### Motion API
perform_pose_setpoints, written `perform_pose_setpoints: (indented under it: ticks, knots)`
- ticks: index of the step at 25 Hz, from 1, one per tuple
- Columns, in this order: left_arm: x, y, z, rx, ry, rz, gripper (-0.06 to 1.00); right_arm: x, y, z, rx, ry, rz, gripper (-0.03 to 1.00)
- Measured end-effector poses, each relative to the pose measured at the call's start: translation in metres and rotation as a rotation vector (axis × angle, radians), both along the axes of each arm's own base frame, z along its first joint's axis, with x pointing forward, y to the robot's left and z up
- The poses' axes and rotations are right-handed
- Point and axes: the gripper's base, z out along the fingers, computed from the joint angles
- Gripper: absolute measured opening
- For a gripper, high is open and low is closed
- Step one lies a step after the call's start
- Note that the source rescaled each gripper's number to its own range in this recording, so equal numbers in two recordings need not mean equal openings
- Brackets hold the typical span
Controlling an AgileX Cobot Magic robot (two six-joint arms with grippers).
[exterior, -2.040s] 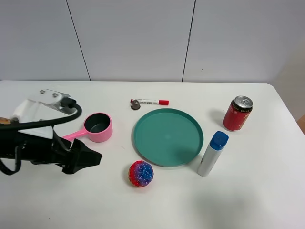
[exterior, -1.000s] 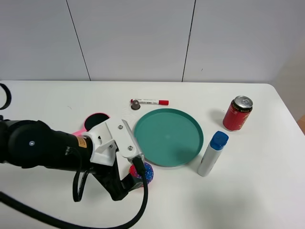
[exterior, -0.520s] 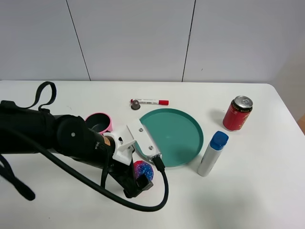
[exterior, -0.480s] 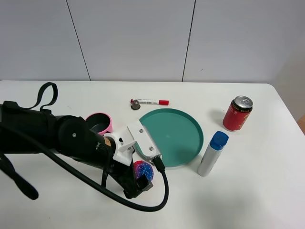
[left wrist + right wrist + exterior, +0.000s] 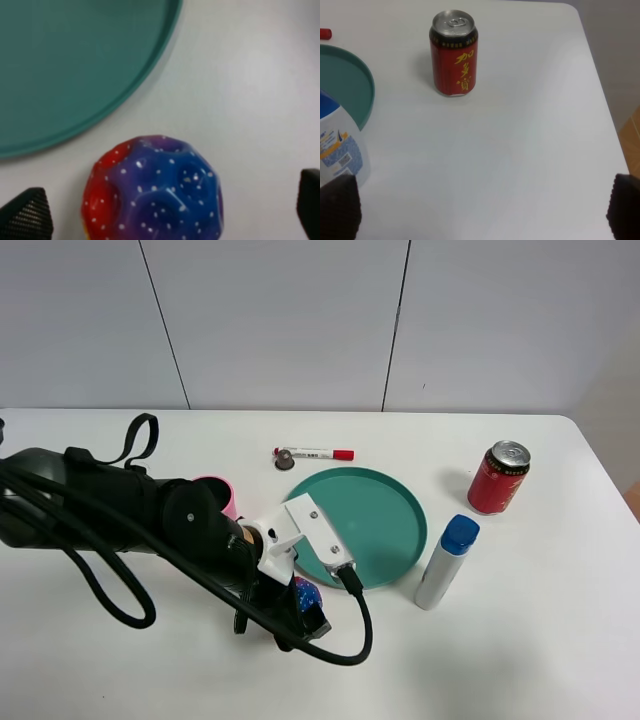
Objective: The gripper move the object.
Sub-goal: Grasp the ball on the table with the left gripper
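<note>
Left arm has pushed further out over the table since half a second ago. The left gripper [image 5: 302, 618] now sits over the small glittery ball mottled red, blue and purple [image 5: 306, 594], which hides most of it from the high camera. We see the ball about where it was, on the white table [image 5: 560, 640] just off the near rim of the round teal plate [image 5: 375, 515] and not touching it. The arm now also covers more of the pink plastic cup [image 5: 226, 498] on the plate's left.

The ball is a dimpled sphere, so we can name no long axis. In the left wrist view its red patch faces one finger [image 5: 27, 215], and the rest is blue and purple with white specks.

Left jaws stand wide, one finger on each side of the ball with bare table showing in both gaps. No contact.

Right gripper [image 5: 481, 206] also has its jaws wide, holding nothing.

Everything else matches the earlier frames:
- The red soda can [image 5: 499, 478] stands upright to the plate's right, well apart.
- The white bottle with a blue cap [image 5: 446, 562] is just beside the plate's right rim.
- The white marker with a red cap [image 5: 315, 453] lies behind the plate.
</note>
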Motion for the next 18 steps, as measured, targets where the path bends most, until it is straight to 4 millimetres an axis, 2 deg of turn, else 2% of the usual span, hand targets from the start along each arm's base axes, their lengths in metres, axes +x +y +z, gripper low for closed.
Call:
perform_pose_setpoints:
  ticks: [4,12,18]
  knots:
    - [-0.001,0.0,-0.007,0.018,0.021,-0.003,1.0,0.0,0.0,0.0,0.0,0.0,0.0,1.0]
    - [0.0,0.0,-0.007,0.019,0.019,-0.002,1.0,0.0,0.0,0.0,0.0,0.0,0.0,1.0]
    - [0.0,0.0,-0.019,0.045,0.038,0.001,1.0,0.0,0.0,0.0,0.0,0.0,0.0,1.0]
